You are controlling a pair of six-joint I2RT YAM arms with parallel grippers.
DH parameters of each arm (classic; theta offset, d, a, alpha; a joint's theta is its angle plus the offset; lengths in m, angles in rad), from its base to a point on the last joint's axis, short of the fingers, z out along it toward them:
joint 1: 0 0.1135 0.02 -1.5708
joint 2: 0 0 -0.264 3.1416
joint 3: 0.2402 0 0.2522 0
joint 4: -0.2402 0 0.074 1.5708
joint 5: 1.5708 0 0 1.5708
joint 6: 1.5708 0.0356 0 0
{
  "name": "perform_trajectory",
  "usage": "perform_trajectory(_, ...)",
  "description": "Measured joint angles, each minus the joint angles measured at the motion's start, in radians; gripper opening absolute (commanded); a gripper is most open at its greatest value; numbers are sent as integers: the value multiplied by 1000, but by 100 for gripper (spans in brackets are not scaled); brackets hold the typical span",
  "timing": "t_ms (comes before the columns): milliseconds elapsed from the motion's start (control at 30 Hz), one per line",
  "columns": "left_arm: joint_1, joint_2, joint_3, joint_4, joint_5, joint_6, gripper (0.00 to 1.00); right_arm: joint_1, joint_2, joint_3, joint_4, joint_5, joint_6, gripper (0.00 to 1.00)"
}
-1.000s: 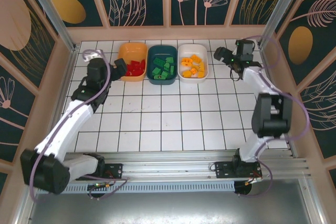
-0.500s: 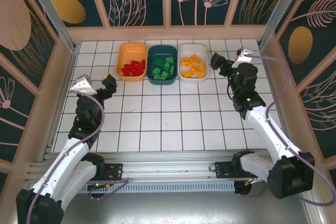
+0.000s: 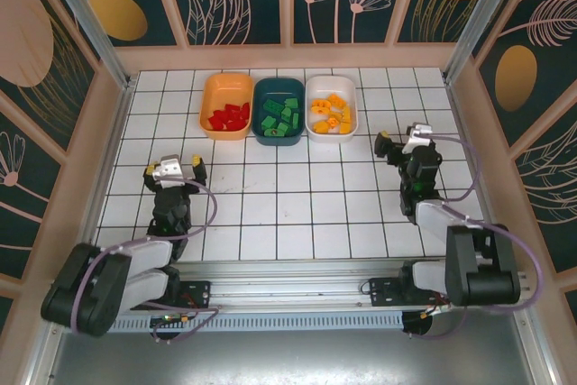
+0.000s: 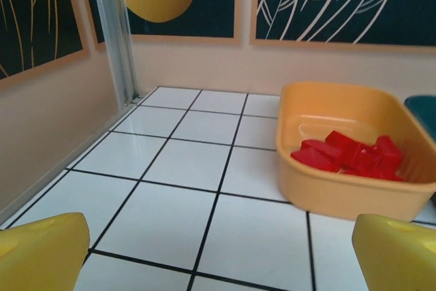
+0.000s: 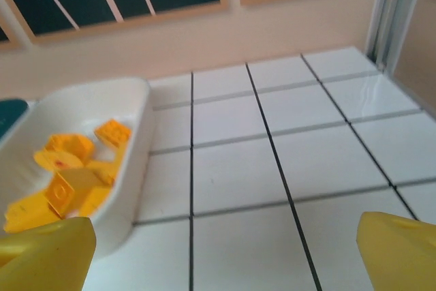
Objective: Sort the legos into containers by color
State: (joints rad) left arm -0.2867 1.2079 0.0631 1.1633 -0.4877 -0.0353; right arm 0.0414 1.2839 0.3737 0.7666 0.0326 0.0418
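So, there's plenty of room to move here. A wide stretch of bare white tile on the desk lies between the left hand and the right hand. Both hands are spread wide and empty, sitting low over the tiles.

Edges: the beige side wall runs close on the left hand's outer side, with an aluminium post ahead-left of it. The right hand has the same deal – a post ahead-right, with wall beyond.

The three trays sit in a row ahead of both hands, just beside each other, about a tile row short of the back wall. The orange tray is ahead-right of the left hand and holds the red legos. The white tray is ahead-left of the right hand with the yellow-orange legos piled loosely inside. The dark teal tray sits between them, holding the green legos.
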Motion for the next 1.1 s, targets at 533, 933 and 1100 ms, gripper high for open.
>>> perform_trajectory(533, 21, 98, 106, -5, 27, 64, 99, -79, 162, -204, 400, -105, -38, 99)
perform_trajectory(933, 195, 311, 58, 263, 87, 26, 99, -79, 260, -148, 441, -89, -33, 99)
perform_trajectory(1100, 223, 319, 131, 184, 123, -23, 99, -79, 260, -148, 441, -87, -33, 99)
